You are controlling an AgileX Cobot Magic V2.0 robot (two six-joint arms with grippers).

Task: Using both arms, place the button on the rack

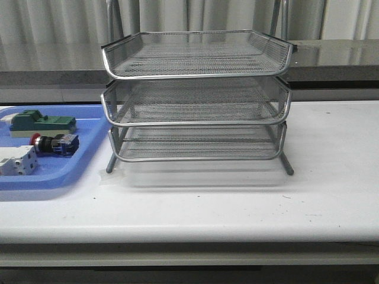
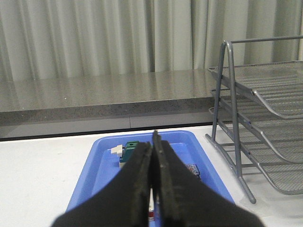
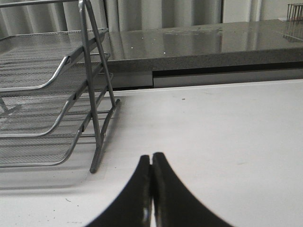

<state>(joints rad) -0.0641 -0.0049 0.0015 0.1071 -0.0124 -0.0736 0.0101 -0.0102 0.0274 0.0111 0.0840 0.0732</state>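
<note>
The button point(image 1: 56, 144) lies on its side in the blue tray point(image 1: 59, 180), red cap to the left, blue rear block to the right. The silver three-tier wire rack point(image 1: 195, 94) stands mid-table, to the tray's right. Neither arm shows in the front view. In the left wrist view my left gripper point(image 2: 151, 142) is shut and empty above the tray point(image 2: 102, 170); the button's blue block point(image 2: 193, 170) peeks out beside a finger. My right gripper point(image 3: 151, 157) is shut and empty over bare table, beside the rack's leg point(image 3: 97, 137).
A green block point(image 1: 44, 123) and a white block point(image 1: 18, 160) share the blue tray with the button. The rack's side frame point(image 2: 232, 118) stands close to the tray. A grey ledge point(image 1: 331, 59) and curtains run behind the white table.
</note>
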